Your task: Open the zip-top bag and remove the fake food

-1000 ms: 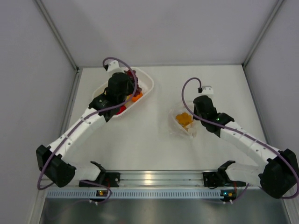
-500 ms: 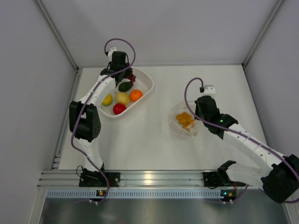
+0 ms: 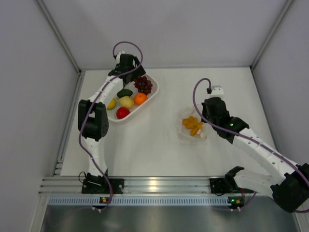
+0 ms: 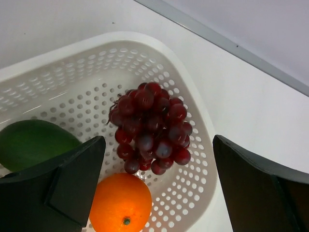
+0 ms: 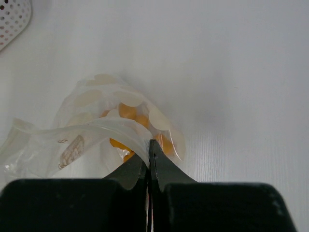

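Tabletop (image 5: 231, 58) update: your left gripper (image 4: 158, 159), spread wide, just dropped grapes (image 4: 149, 125) in basket (image 4: 72, 72); right gripper (image 5: 149, 159) pinches bag (image 5: 87, 140), orange piece (image 5: 126, 111) remains.

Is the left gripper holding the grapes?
No, the left gripper is open, its fingers wide apart, and the grapes lie loose in the basket.
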